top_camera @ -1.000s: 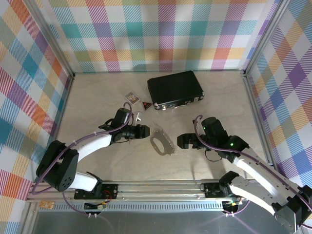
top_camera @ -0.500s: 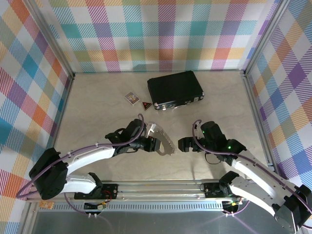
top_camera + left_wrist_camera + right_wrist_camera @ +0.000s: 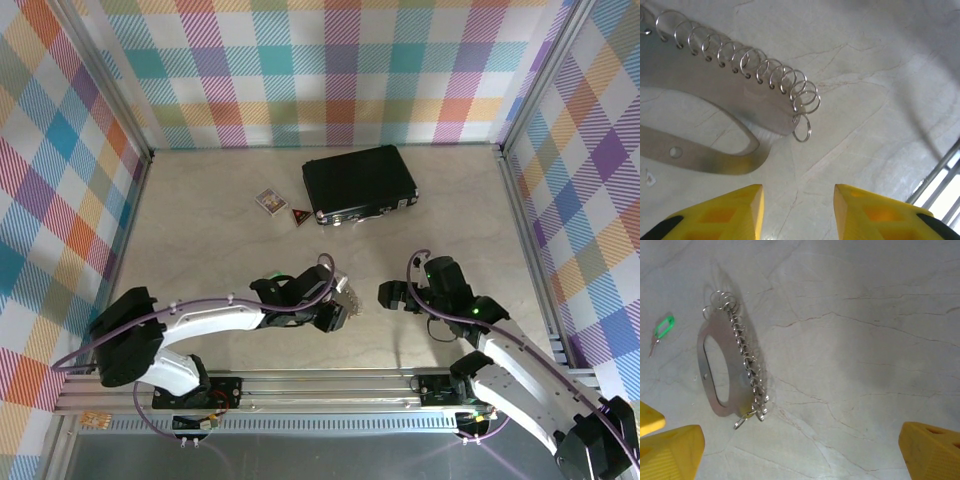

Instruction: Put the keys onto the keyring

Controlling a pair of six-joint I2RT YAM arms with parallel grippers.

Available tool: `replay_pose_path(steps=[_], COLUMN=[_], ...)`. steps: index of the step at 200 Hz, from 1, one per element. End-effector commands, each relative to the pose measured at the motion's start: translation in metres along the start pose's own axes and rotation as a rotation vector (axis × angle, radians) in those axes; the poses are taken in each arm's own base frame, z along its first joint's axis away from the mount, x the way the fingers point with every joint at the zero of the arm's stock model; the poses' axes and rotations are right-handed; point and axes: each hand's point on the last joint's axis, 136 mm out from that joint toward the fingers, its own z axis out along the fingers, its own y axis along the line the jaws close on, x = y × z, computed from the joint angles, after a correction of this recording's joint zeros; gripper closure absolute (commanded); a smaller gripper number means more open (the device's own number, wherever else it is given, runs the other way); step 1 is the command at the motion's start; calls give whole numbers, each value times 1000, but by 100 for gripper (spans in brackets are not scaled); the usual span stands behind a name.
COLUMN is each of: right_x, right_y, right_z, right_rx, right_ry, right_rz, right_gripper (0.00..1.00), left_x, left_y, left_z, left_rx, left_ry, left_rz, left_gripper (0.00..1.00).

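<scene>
Left gripper [image 3: 797,200]: jaws apart, empty, low over the table. Keyring [image 3: 740,95] lies flat just ahead of its tips, so the left arm is nearer. Right gripper [image 3: 802,440]: wide open, empty; the keyring's long axis runs away from it. Key [image 3: 662,327] is on the table beyond, apart.

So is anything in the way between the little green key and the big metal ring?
No, nothing that I can see. In the right wrist view the green key lies on the table beside the keyring, a little apart from it, with bare tabletop between them.
</scene>
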Motion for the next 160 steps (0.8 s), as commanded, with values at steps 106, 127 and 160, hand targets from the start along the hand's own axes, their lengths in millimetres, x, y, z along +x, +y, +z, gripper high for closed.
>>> replay_pose_path(steps=[106,127,160], right_x=[-8,-9,-9], right_y=[-13,-15,-15], right_z=[-12,-14,-14], right_rx=[-24,-18,-21], right_ry=[-96,-104,-103], right_rz=[66,68,68], right_gripper=[1,1,1], left_x=[4,8,8], left_y=[-9,-6,-3], left_z=[38,44,48], left_rx=[-204,-246,-273], left_ry=[170,192,201], left_rz=[141,159,169], left_gripper=[57,57,58])
